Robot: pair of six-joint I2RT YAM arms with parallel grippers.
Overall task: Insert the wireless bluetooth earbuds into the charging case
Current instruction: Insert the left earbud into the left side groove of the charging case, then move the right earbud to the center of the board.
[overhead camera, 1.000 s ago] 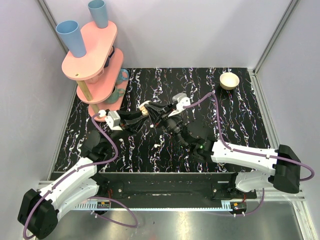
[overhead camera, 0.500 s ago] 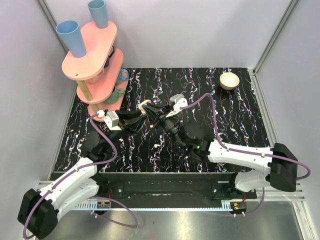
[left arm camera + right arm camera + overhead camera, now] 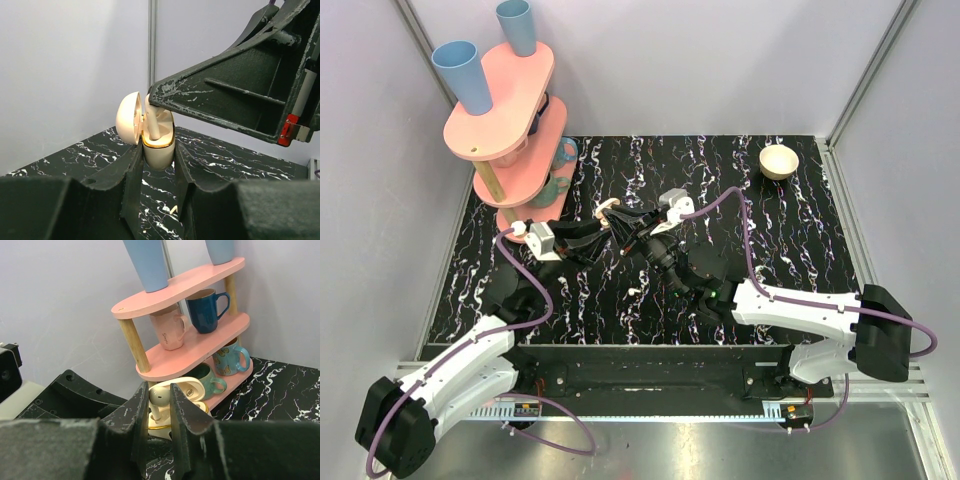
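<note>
Black marbled tabletop fills the top view between grey walls. Near its centre, the left gripper is clamped on the body of the charging case, which stands upright with its lid swung open to the left. The right gripper pinches one earbud, whose stem reaches down inside the case's gold rim. A second earbud lies on the table just below the grippers, apart from them. At upper left stands a pink rack holding mugs. A small bowl sits at upper right.
</note>
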